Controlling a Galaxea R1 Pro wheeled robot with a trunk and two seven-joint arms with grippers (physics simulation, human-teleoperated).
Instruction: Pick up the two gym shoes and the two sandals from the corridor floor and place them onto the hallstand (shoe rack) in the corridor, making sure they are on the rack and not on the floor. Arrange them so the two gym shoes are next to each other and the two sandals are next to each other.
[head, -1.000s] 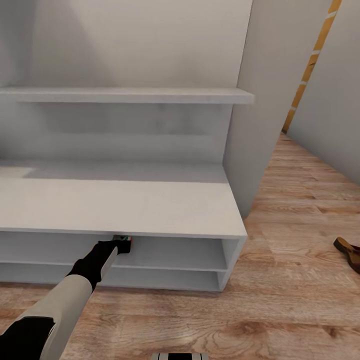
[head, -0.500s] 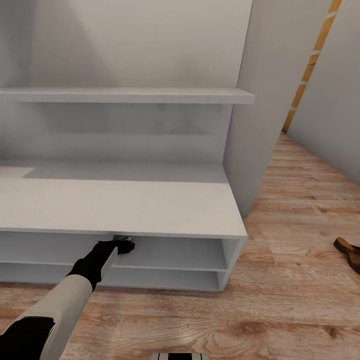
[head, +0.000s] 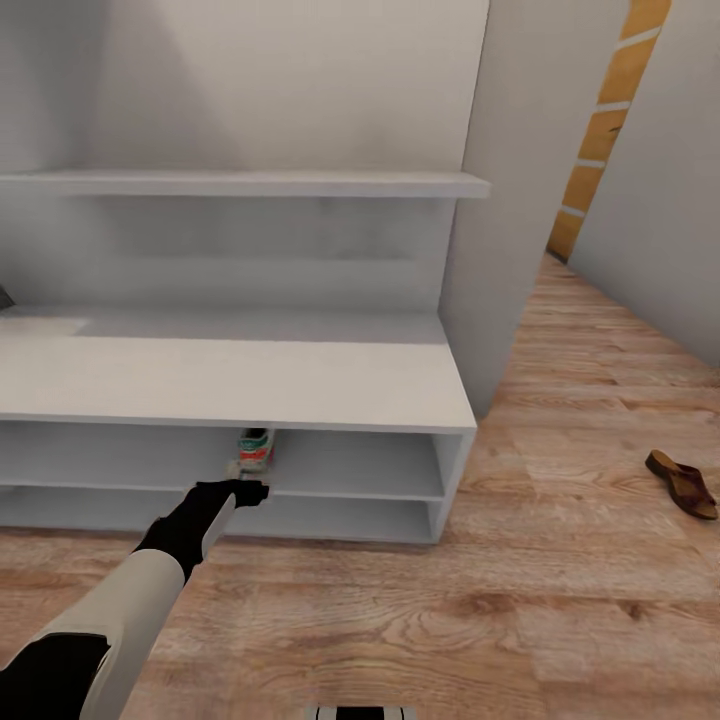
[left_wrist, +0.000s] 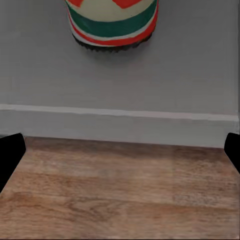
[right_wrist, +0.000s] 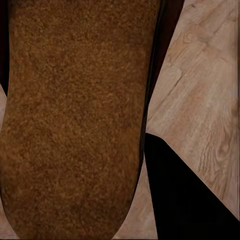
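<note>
One white gym shoe (head: 255, 450) with green and red stripes stands on the upper open shelf of the pale-grey hallstand (head: 300, 385), heel toward me. Its heel (left_wrist: 112, 22) also shows in the left wrist view on the grey shelf board. My left gripper (head: 252, 492) hangs open just in front of that shelf, apart from the shoe, its black fingertips (left_wrist: 10, 155) spread with nothing between them. A brown sandal (right_wrist: 75, 115) sits between the fingers of my right gripper (right_wrist: 95, 125), which is shut on it. Another dark brown sandal (head: 682, 483) lies on the wood floor (head: 560, 600) at the right.
A floating wall shelf (head: 250, 183) hangs above the bench top. A grey wall panel (head: 490, 250) rises beside the hallstand's right end. Beyond it the corridor runs back past an orange-striped wall (head: 600, 130).
My left gripper has let go of the gym shoe and drawn back out of the shelf; the shoe stays there. The head camera has moved back, shifting the whole view.
</note>
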